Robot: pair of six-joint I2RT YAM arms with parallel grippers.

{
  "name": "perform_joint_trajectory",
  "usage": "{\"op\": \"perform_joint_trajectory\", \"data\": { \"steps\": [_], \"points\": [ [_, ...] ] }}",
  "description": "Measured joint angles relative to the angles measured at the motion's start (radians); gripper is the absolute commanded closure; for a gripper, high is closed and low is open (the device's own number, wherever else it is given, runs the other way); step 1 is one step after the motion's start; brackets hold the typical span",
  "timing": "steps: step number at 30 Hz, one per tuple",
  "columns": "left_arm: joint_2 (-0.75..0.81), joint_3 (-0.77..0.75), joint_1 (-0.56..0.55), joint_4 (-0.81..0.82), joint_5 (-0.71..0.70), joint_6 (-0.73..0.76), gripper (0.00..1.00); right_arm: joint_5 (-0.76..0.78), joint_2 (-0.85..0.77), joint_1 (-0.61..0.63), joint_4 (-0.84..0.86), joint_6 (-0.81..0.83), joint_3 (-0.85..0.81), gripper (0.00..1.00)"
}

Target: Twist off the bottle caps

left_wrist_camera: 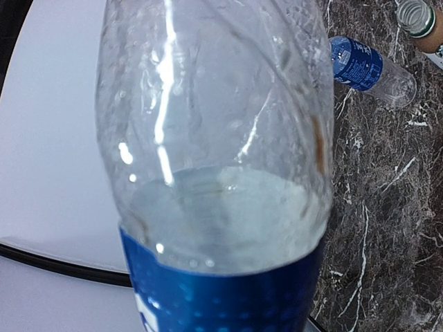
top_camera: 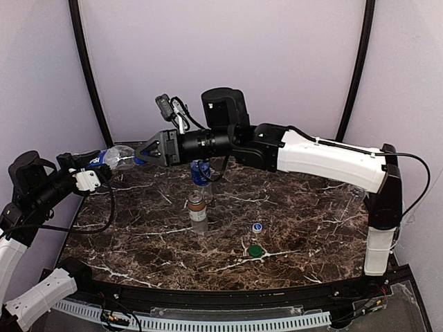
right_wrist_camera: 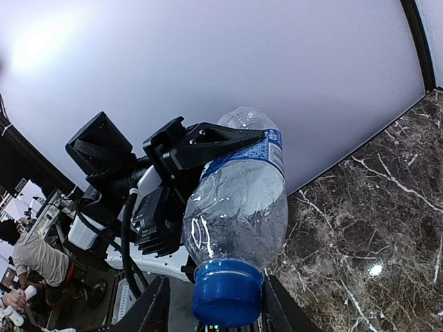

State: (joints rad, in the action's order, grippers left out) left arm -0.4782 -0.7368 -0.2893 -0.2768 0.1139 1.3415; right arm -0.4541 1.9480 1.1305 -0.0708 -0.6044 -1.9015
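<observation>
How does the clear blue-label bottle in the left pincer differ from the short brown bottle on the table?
Pose: the clear plastic bottle with the blue label lies sideways in the air, clamped by the left pincer; the short brown bottle with the pale label stands upright on the marble table.
Cap: the clear one wears its blue cap, right pincer straddling it; the brown one's neck is open.
Shared: both small bottles.

Clear plastic bottle (left_wrist_camera: 214, 138) with blue label filling the frame, dark marble table (left_wrist_camera: 374, 228) at right, second bottle (left_wrist_camera: 367, 69) with blue label farther off, brown bottle (left_wrist_camera: 423, 24) with bare threaded neck at top corner, pale wall (left_wrist_camera: 48, 173) and black strip (left_wrist_camera: 55, 263) at left
</observation>
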Motion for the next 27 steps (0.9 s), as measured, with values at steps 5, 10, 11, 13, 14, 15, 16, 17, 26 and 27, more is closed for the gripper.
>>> {"op": "perform_joint_trajectory", "data": {
  "steps": [5,10,11,13,14,15,16,17,26,27],
  "points": [
    [0.000,0.000,0.000,0.002,0.000,0.001,0.76,0.006,0.000,0.000,-0.010,0.005,0.000,0.59],
    [-0.001,0.000,0.000,0.010,0.000,0.001,0.76,0.006,0.000,0.000,-0.029,0.009,0.000,0.67],
    [-0.001,0.000,0.000,0.011,0.000,0.001,0.76,0.006,0.001,0.000,-0.032,0.011,0.000,0.70],
    [-0.002,0.000,0.000,0.013,0.000,0.003,0.76,0.006,0.003,0.000,-0.036,0.012,0.000,0.75],
    [-0.002,0.000,0.000,0.013,-0.001,0.005,0.76,0.006,0.005,0.000,-0.038,0.013,-0.002,0.78],
    [-0.003,0.000,0.000,0.013,-0.001,0.006,0.76,0.008,0.006,0.000,-0.039,0.013,-0.004,0.83],
    [-0.003,0.000,0.000,0.013,-0.002,0.007,0.76,0.007,0.006,0.000,-0.040,0.012,-0.006,0.88],
    [-0.003,0.000,0.000,0.013,-0.002,0.008,0.76,0.007,0.006,0.000,-0.042,0.016,-0.007,0.93],
    [0.006,0.000,0.001,-0.013,0.013,0.008,0.76,0.014,0.010,0.011,-0.069,0.165,-0.023,1.00],
    [0.009,-0.001,0.003,-0.028,0.019,0.008,0.76,0.032,0.008,0.020,-0.079,0.226,-0.023,1.00]
  ]
}}
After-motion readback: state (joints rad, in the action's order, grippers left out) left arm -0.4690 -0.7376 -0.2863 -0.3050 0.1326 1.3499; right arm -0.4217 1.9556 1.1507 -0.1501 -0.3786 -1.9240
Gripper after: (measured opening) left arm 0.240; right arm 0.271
